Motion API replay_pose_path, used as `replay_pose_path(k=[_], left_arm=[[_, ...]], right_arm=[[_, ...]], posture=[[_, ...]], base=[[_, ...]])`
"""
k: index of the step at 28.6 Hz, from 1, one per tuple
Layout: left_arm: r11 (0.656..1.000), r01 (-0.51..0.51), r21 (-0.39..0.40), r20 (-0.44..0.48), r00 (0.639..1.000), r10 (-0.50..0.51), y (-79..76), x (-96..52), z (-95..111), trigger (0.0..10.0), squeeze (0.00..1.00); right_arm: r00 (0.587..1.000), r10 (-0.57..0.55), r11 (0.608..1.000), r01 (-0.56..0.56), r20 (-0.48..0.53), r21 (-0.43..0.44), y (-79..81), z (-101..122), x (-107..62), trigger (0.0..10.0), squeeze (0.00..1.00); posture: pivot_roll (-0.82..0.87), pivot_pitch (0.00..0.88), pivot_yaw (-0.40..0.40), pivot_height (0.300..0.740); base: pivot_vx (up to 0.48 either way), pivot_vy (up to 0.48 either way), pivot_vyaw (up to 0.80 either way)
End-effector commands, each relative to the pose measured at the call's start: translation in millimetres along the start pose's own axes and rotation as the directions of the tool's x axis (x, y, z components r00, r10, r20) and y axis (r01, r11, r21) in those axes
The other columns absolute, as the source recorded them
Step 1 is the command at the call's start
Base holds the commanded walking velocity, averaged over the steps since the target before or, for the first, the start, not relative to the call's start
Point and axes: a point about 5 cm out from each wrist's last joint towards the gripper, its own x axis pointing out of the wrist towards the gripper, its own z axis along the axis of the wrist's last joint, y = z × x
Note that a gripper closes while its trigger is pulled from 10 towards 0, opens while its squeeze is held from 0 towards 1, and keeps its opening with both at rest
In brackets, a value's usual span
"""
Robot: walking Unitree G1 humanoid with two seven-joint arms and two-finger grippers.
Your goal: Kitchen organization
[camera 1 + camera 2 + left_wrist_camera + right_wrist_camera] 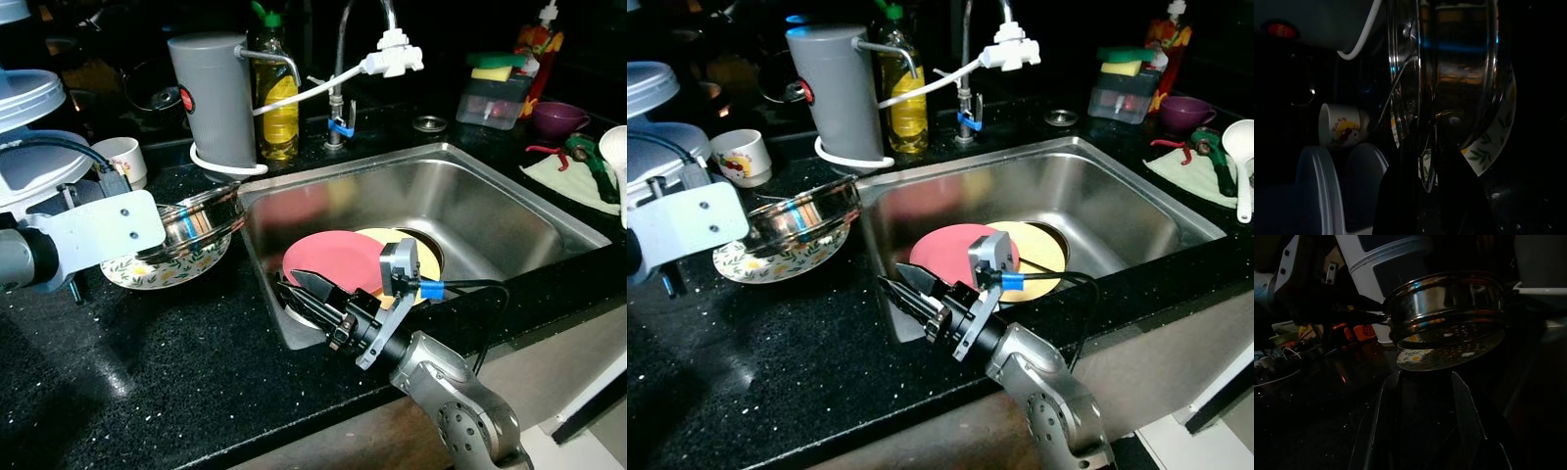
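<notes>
My left gripper (1425, 161) has its two black fingers clamped on the wire loop handle of one shiny steel bowl (201, 221), holding it tilted just above one floral plate (157, 269) that lies on the black speckled counter (147, 372) left of the sink. In the right wrist view the bowl's underside shows rows of small holes, so it looks like a strainer bowl. I cannot see anything inside it.

My right gripper (312, 285) hangs over the front left corner of the sink (470, 196), its two fingers close together with a narrow gap and holding nothing.

In the steel sink lie two flat plates: one pink plate (333, 259) and one yellow plate (416, 257), the pink one overlapping the yellow one's edge. Both look empty.

Behind the bowl stands one grey cylinder-shaped water filter (211, 98) with a white hose running to the single tap (343, 69). One bottle of yellow liquid (278, 103) with a green cap stands between them.

At the far left sit one small white cup (122, 157) with a printed picture and two pale, stacked plastic lids or tubs (29, 108); I cannot tell which.

At the far right, one clear holder (495, 98) contains a yellow and green sponge, beside one purple cup (558, 117), and one white ladle (1242, 157) rests near a pale cloth (578, 181).
</notes>
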Motion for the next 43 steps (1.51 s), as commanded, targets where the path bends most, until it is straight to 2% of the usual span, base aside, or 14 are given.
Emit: replay_pose_path(k=[1,5,6,13,16,20,29,34,42,43], left_arm=[[1.000,0.015,0.001,-0.038,0.999,-0.015,-1.1,-2.1,-5,0.0,0.00],[0.999,0.033,-0.014,-0.060,0.998,-0.034,-0.2,-8.7,-10,0.0,0.00],[0.997,0.074,-0.020,-0.068,0.995,-0.075,-2.8,-11.7,-11,0.0,0.00],[0.983,0.171,-0.062,-0.074,0.982,-0.176,-8.9,-19.8,-15,0.0,0.00],[0.968,0.235,-0.093,-0.043,0.970,-0.240,-13.7,-24.6,-12,0.0,0.00],[0.970,0.226,-0.092,-0.062,0.971,-0.232,-12.2,-26.5,-14,0.0,0.00],[0.970,0.214,-0.115,-0.165,0.959,-0.231,-10.8,-36.8,-31,0.0,0.00],[0.955,0.266,-0.134,-0.232,0.928,-0.291,-18.3,-40.6,-43,0.0,0.00],[0.951,0.277,-0.138,-0.224,0.927,-0.302,-19.4,-42.8,-45,0.0,0.00],[0.953,0.272,-0.131,-0.220,0.930,-0.295,-18.5,-42.7,-44,3.6,0.00]], right_arm=[[1.000,0.009,1.000,-0.009,0.004,0.014,0.3,0,2.1,10.0,0.00],[1.000,0.009,1.000,-0.010,0.007,0.018,0.3,0,2.4,10.0,0.00],[1.000,0.009,1.000,-0.009,0.007,0.019,0.3,0,2.4,10.0,0.00],[1.000,0.008,1.000,-0.008,0.008,0.021,0.0,0,2.0,10.0,0.00],[1.000,0.007,1.000,-0.007,0.006,0.021,-0.3,0,1.5,10.0,0.00],[1.000,0.006,1.000,-0.006,0.006,0.021,-0.4,0,1.4,10.0,0.00],[1.000,0.005,1.000,-0.005,0.007,0.024,-0.5,1,1.2,10.0,0.00],[1.000,0.004,1.000,-0.004,0.006,0.026,-0.7,1,1.6,10.0,0.00],[1.000,0.001,1.000,-0.001,0.006,0.025,-1.0,0,1.6,10.0,0.00],[1.000,0.000,1.000,0.000,0.006,0.025,-1.0,0,1.7,10.0,0.00]], posture=[[0.01,0.000,-0.017,0.740],[0.01,0.000,-0.015,0.740],[0.01,0.000,-0.015,0.740],[0.01,0.000,-0.016,0.740],[0.01,0.000,-0.016,0.740],[0.01,0.000,-0.016,0.740],[0.01,0.000,-0.018,0.740],[0.01,0.000,-0.018,0.740],[0.01,0.000,-0.015,0.740],[0.00,0.000,-0.015,0.740]], base=[[0.000,0.000,0.00],[0.000,0.000,0.00],[0.000,0.000,0.00],[0.000,0.000,0.00],[0.000,0.000,0.00],[0.000,0.000,0.00],[0.000,0.000,0.00],[0.000,0.000,0.00],[0.000,0.000,0.00],[0.000,0.000,0.00]])
